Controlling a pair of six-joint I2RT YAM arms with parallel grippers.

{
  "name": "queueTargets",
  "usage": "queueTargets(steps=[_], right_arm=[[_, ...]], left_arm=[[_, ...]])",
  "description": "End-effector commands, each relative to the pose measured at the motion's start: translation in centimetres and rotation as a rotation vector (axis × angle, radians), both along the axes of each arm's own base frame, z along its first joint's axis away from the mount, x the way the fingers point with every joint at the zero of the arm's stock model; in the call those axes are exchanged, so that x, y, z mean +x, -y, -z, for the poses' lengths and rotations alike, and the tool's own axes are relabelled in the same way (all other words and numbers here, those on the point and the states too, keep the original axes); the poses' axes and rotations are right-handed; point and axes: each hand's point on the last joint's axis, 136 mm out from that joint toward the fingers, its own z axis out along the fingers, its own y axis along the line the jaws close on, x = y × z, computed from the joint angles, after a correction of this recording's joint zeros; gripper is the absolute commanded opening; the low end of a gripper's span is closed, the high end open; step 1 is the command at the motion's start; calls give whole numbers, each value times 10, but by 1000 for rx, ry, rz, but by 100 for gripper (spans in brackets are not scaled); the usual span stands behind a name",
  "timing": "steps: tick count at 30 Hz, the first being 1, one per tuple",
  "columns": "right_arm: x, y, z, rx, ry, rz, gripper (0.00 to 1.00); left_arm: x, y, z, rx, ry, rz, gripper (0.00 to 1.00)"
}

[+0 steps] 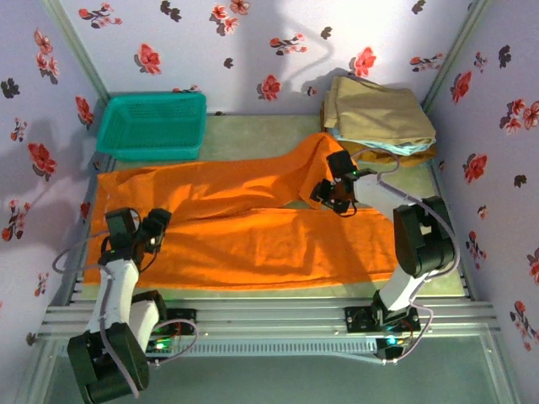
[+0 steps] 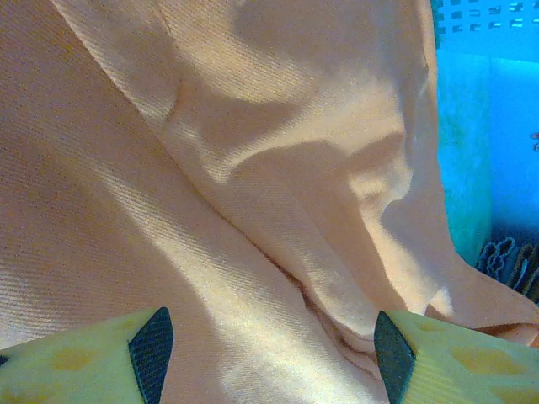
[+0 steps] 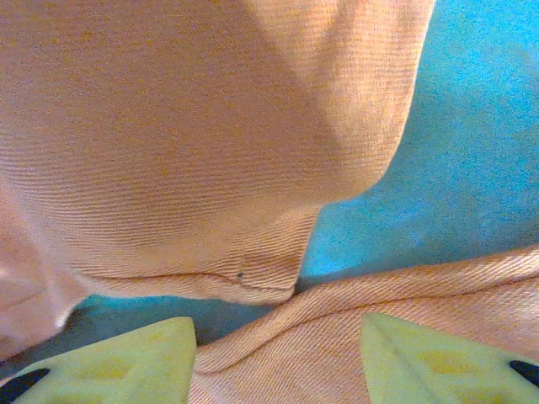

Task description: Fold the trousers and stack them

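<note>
Trousers (image 1: 253, 227) beside teal basket (image 1: 152, 126)

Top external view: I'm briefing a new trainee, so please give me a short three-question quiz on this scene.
1. True or false: the orange trousers lie inside the teal basket.
2. In the top view, the teal basket sits: A far left, B far right, C near left?
3. Fill in: the top garment of the folded pile is ___ in colour.
Key: 1 false; 2 A; 3 tan.
</note>
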Motion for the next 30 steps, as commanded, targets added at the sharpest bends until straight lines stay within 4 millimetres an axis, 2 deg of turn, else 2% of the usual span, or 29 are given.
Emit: queueTargets(steps=[1, 8, 11, 14, 15, 19, 26, 30], right_arm=[[9, 11, 6, -56, -17, 6, 55], [25, 7, 38, -75, -78, 12, 53], [26, 9, 42, -97, -87, 10, 52], [28, 13, 40, -125, -82, 3, 45], [28, 14, 40, -130, -82, -1, 38], [29, 16, 33, -143, -68, -11, 17], [23, 29, -7, -189, 6, -18, 13], [19, 53, -31, -284, 38, -21, 14]], left_arm=[[-12, 4, 15, 8, -55, 25, 68], [-14, 5, 22, 6, -58, 30, 68], [-14, 6, 22, 7, -57, 35, 68], [-14, 6, 21, 9, -52, 37, 68], [-13, 6, 20, 11, -50, 37, 68], [-11, 5, 19, 13, -43, 38, 68], [-10, 6, 17, 6, -42, 44, 68], [-7, 7, 12, -4, -28, 45, 68]])
